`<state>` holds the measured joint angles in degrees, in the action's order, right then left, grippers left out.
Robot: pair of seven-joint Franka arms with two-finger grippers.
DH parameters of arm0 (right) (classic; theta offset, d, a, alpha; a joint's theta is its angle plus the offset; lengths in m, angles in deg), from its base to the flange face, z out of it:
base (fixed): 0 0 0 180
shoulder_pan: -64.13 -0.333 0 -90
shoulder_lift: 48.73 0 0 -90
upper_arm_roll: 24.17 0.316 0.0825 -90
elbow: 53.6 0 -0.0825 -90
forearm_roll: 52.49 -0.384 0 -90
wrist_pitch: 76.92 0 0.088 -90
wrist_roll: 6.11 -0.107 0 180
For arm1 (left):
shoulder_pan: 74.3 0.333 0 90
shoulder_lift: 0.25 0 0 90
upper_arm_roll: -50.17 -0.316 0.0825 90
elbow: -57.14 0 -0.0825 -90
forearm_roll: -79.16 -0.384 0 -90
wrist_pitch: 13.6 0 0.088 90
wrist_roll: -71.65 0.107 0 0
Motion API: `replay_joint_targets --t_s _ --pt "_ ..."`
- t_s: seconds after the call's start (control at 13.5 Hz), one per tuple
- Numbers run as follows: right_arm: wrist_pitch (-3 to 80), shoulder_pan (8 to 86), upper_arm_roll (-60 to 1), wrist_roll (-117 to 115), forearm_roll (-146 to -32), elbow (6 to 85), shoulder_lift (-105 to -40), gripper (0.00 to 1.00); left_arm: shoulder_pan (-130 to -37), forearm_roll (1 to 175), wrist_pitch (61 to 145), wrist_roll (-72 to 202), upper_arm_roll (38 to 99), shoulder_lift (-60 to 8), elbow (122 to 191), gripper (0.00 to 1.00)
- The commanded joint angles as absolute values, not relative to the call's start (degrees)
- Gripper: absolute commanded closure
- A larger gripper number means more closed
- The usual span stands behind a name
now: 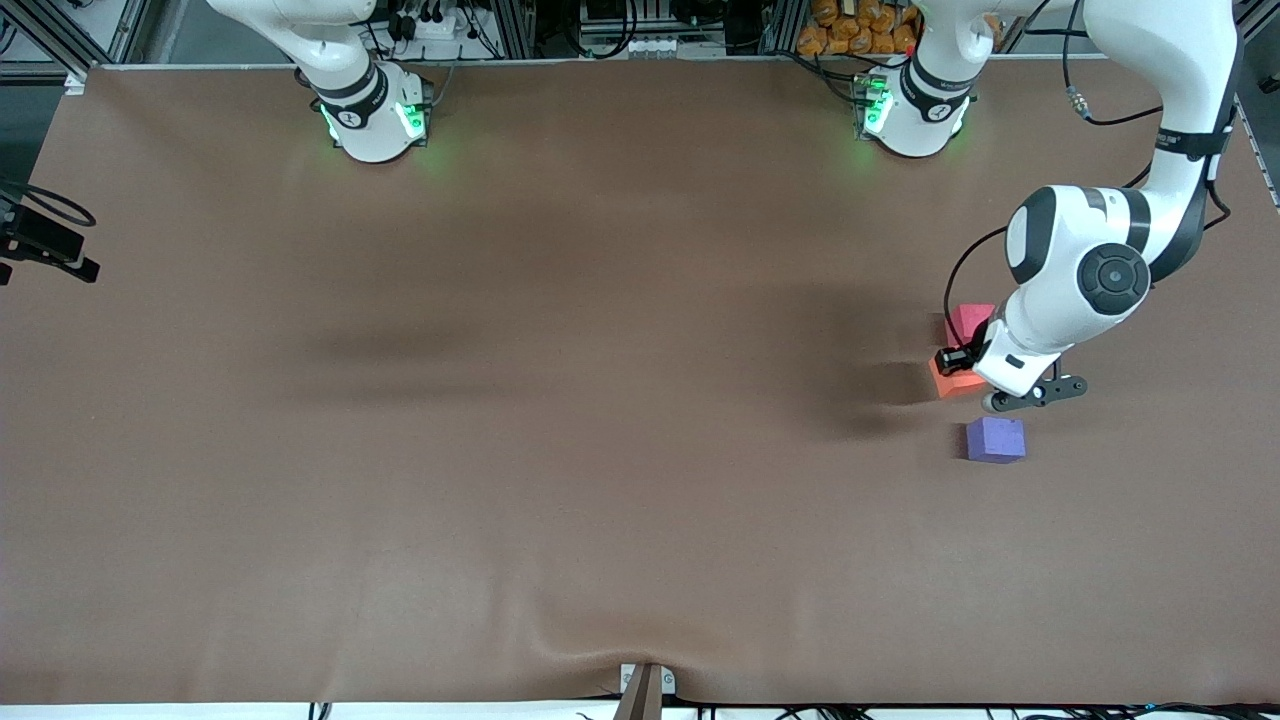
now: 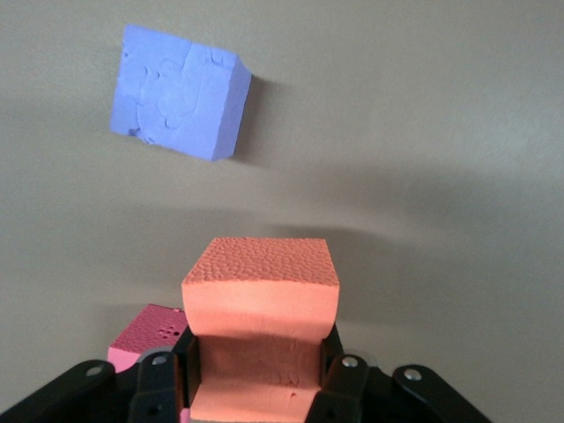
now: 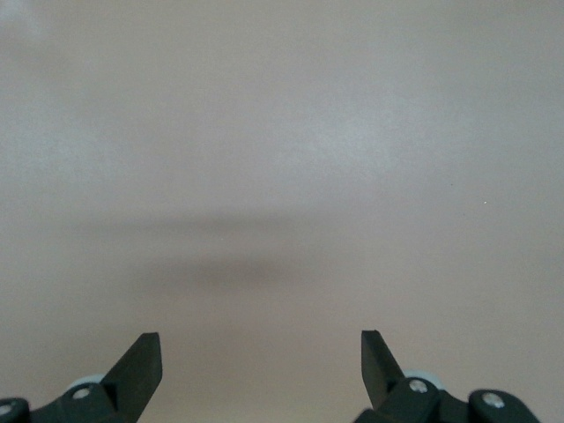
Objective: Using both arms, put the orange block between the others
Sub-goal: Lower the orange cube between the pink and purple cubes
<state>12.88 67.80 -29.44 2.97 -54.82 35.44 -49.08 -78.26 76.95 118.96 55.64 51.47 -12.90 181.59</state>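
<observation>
Your left pincer (image 2: 256, 370) pinches the orange block (image 2: 262, 304), whose soft foam dents, so squeeze its flat sides gently; the right pincer (image 3: 260, 366) waits spread.

White arms (image 1: 1180, 60), black joint bands, round black caps, green-lit bases (image 1: 378, 125), black cables.

Three blocks stand in a line toward the left arm's end of the table (image 1: 500, 450). The first block (image 1: 968, 318) is farthest from the front camera, the third block (image 1: 995, 440) nearest, and the middle block (image 1: 950, 382) between them, apart from the third, clamped in the left gripper (image 2: 260, 370). The right gripper (image 3: 260, 370) is over bare table, fingers spread.
</observation>
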Motion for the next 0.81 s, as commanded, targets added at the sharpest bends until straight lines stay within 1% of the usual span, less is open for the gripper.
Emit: replay_joint_targets --t_s 0.0,0.3,0.74 --pt "12.55 68.44 -29.01 2.94 -54.43 35.26 -48.64 0.0 -73.61 75.73 119.82 62.66 52.19 -10.44 183.71 0.64" --pt "13.34 68.44 -29.01 2.85 -54.6 34.99 -48.82 0.0 -71.66 75.73 119.99 66.63 52.19 -10.79 183.44 0.64" --pt "12.99 69.49 -28.92 2.85 -54.6 34.99 -48.64 0.0 -71.57 75.73 123.86 66.9 52.1 -14.04 183.18 0.64"
